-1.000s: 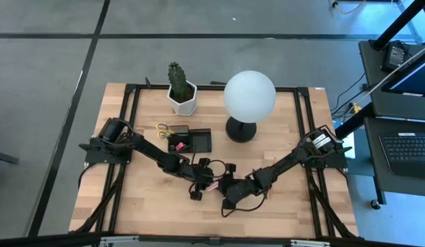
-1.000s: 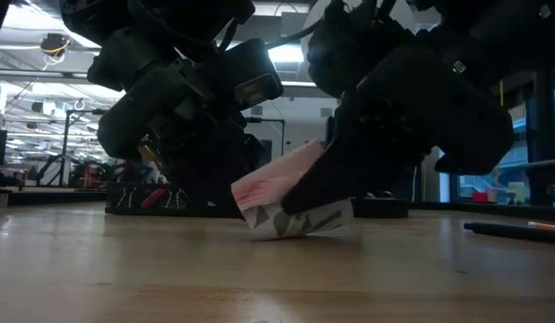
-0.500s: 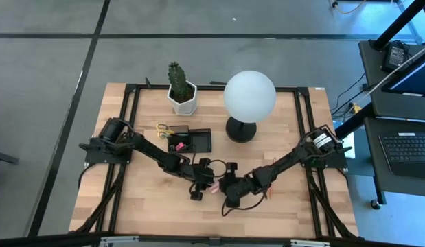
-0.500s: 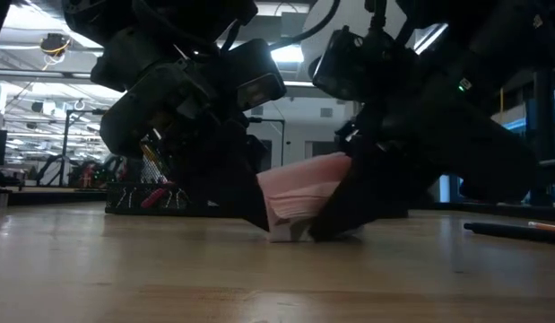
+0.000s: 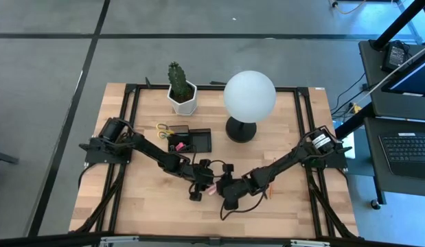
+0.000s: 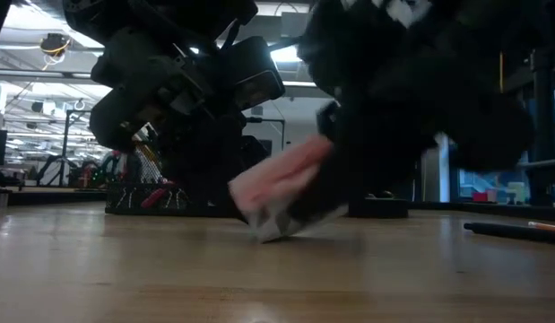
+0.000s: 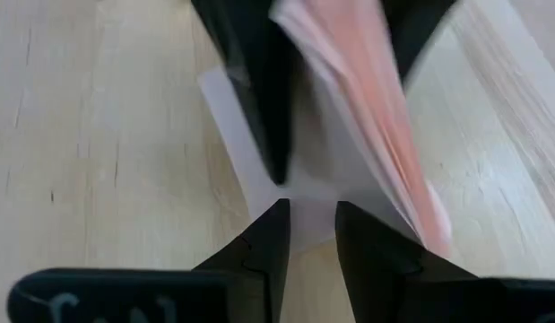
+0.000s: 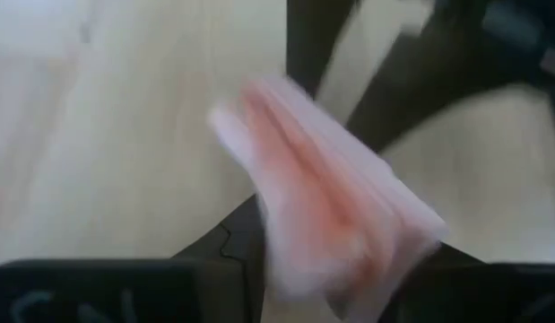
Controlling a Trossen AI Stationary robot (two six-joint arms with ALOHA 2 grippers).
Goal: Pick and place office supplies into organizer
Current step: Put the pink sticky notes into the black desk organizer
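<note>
Both grippers meet mid-surface over one pink sticky-note pad [image 6: 281, 184], tilted on edge: the right gripper [image 8: 335, 260] has its fingers closed on the pad, while the left gripper [image 7: 306, 238] holds its fingers a narrow gap apart at the pad's white backing, and I cannot tell whether they pinch it. This looks like the pick or handover step; next the pad needs lifting clear and carrying to the one black organizer [image 5: 191, 140], well apart toward the cactus [image 5: 176, 79], with one pair of yellow-handled scissors [image 5: 164, 129] beside it.
</note>
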